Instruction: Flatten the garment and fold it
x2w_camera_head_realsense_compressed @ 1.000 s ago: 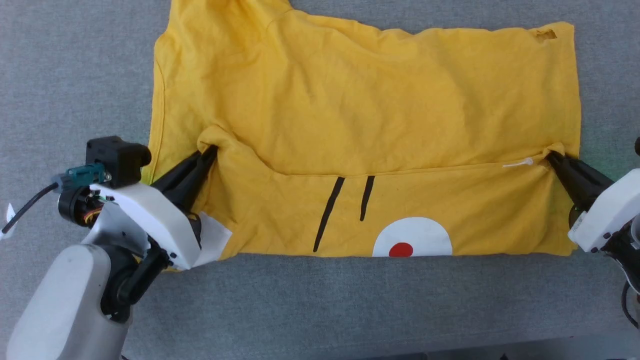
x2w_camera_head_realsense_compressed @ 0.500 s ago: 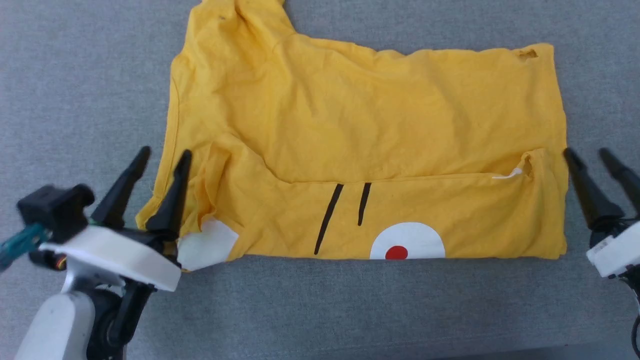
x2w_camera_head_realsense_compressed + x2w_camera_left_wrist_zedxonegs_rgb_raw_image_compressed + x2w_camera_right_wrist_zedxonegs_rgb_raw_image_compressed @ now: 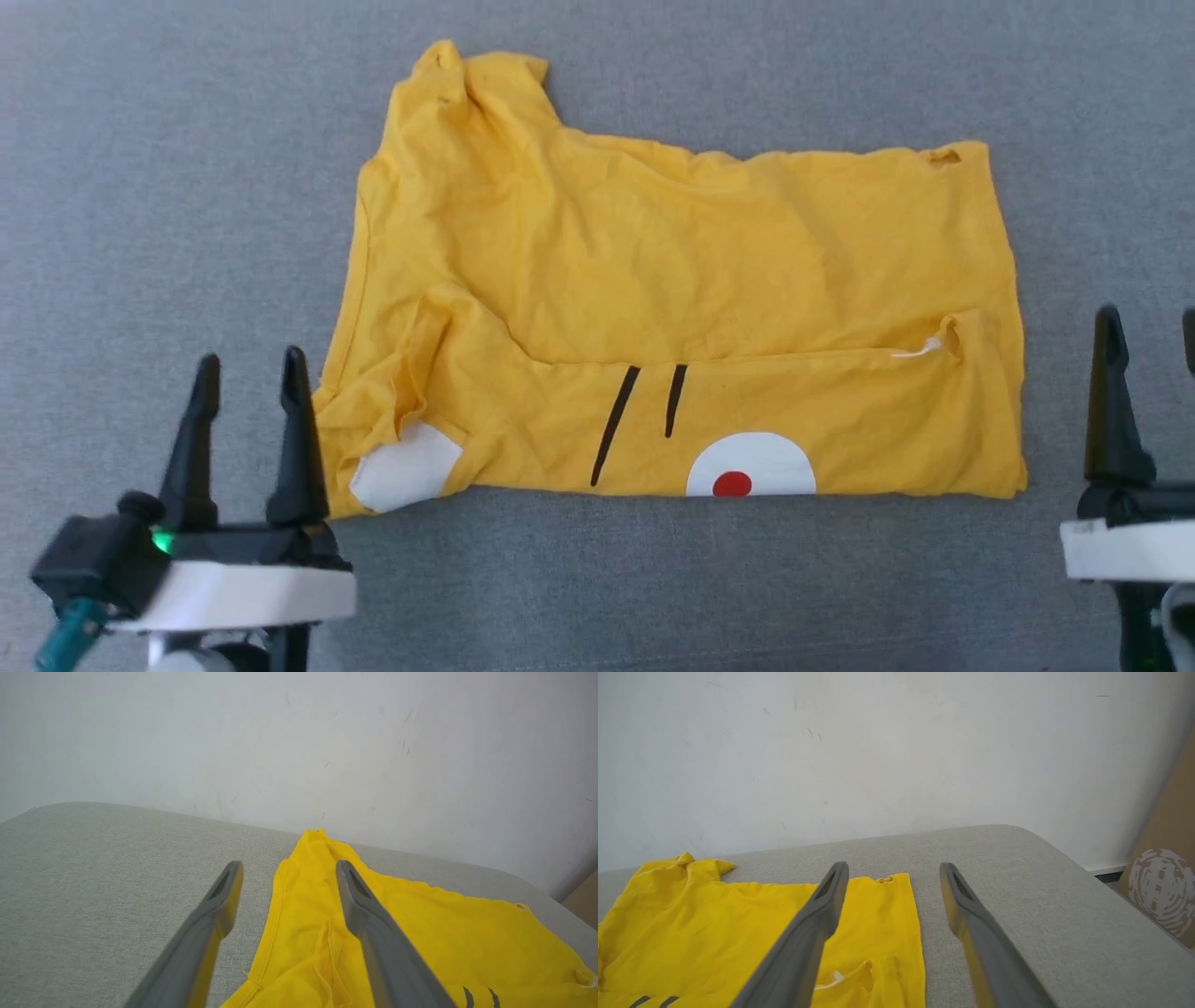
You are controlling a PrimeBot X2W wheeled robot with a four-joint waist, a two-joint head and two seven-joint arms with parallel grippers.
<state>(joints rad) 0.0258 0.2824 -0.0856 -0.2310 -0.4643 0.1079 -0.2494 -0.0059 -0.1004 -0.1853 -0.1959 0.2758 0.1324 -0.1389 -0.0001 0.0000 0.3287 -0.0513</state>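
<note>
At the lower left of the head view the left jaws stand apart and hold nothing. Their two dark fingers (image 3: 298, 439) point up the frame, and a small green light (image 3: 163, 541) glows at their base. The inner finger is just beside the shirt's lower left corner; it is held above the cloth and does not touch it. In the left wrist view the fingers (image 3: 205, 947) straddle the shirt's hemmed left edge, one over bare grey worktop (image 3: 93, 858), the other over yellow cloth.

The yellow T-shirt (image 3: 672, 261) lies spread across the middle of the grey fabric worktop (image 3: 140, 187). One bunched sleeve pokes toward the upper left. The near strip is folded up over the body, with the fold's edge running left to right.

On that strip, from the left, are a white patch (image 3: 406, 467), two slanted black strokes (image 3: 635, 420) and a white half-disc with a red dot (image 3: 747, 469). A small white tag stub (image 3: 920, 350) sticks out near the fold's right end. The upper right corner has a small ragged gap (image 3: 943, 157).

At the lower right the right jaws are also apart and empty. The one finger (image 3: 1111, 401) that is fully in frame stands clear of the shirt's right edge. In the right wrist view the fingers (image 3: 808, 933) flank that edge. A white wall (image 3: 878, 742) rises behind, and at the far right stands brown cardboard (image 3: 1176, 826) printed with a round white pattern (image 3: 1157, 891).
</note>
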